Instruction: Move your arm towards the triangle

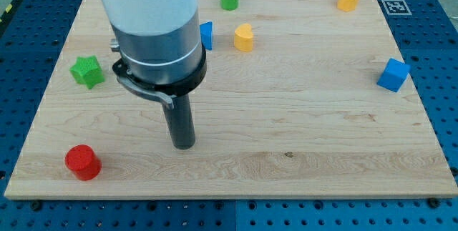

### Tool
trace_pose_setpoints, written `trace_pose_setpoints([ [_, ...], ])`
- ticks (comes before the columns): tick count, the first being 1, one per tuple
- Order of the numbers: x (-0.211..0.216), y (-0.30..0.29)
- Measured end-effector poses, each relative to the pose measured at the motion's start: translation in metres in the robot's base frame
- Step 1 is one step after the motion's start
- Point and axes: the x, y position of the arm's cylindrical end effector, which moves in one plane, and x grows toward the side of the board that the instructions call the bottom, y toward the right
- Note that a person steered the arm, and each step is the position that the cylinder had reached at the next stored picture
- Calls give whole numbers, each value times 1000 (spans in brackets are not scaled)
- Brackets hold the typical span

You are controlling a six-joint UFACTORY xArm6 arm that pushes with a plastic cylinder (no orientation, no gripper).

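Pale wood desk (300, 116), seven blocks on it. No claw fitted: the arm ends in a plain rod, so nothing to be apart or together. My tip (184, 146) rests on open wood, left of centre, touching no block.

No block reads clearly as a triangle. Best candidate is the blue block (207, 35) at the view's top, half hidden behind the arm body, just left of the yellow heart (244, 37); shape not confirmed.

Nearest to the tip are the red cylinder (83, 161), lower left, and the green star (86, 71), upper left, both well apart from it.

Handling, judged: small, rigid, light, and likely to slide readily. No hold possible, only a push on a flat side. The task needs only an approach.
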Motion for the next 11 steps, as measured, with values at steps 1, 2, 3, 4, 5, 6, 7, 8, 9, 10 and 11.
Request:
trace_pose_setpoints([
  [1, -11, 0],
  [2, -13, 0],
  [3, -26, 0],
  [4, -37, 0],
  [5, -38, 0],
  [6, -40, 0],
  [7, -47, 0],
  [8, -60, 0],
  [9, -75, 0],
  [10, -75, 0],
  [11, -76, 0],
])
